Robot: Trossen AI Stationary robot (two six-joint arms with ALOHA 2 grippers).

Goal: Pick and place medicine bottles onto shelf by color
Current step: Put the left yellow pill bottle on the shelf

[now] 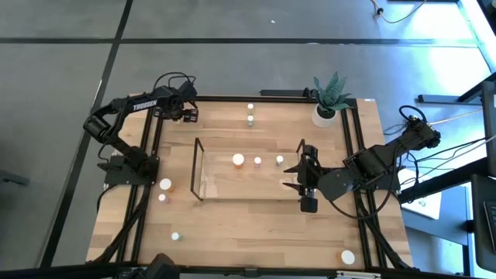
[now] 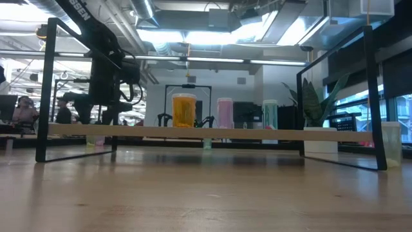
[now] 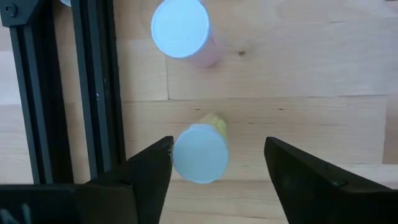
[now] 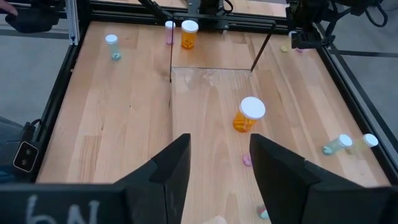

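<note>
Left gripper (image 3: 217, 163): we list it at the far left corner of the table (image 1: 232, 225), poised above a small bottle and pointing straight down; jaws spread, nothing clasped.

Yellow-bodied bottle (image 3: 200, 151): sits between the two fingers, its white cap facing up at us; upright, so its long axis runs along the line of approach.

Offset: we note the cap lies hard by one finger (image 3: 149, 171), apparently touching it, with a wide gap to the other finger (image 3: 305, 174). We judge that a closing stroke would push the bottle sideways unless the gripper first centres on it.

Pink-bodied bottle (image 3: 181, 29): next item outward, also upright, standing apart from the yellow one and clear of the jaws.

Black rail (image 3: 93, 93): runs beside both bottles, close to the near finger; we judge there is little room on that side.

Nearer arm: the left, plainly; the right is well apart across the table.

Shelf (image 1: 203, 167): clear rack at the table's middle, already bearing an orange bottle (image 1: 239, 160), a pink bottle (image 1: 258, 161) and a green bottle (image 1: 280, 160) in a row.

Right gripper (image 1: 298, 177): waits at the shelf's right end, jaws parted, empty.
</note>
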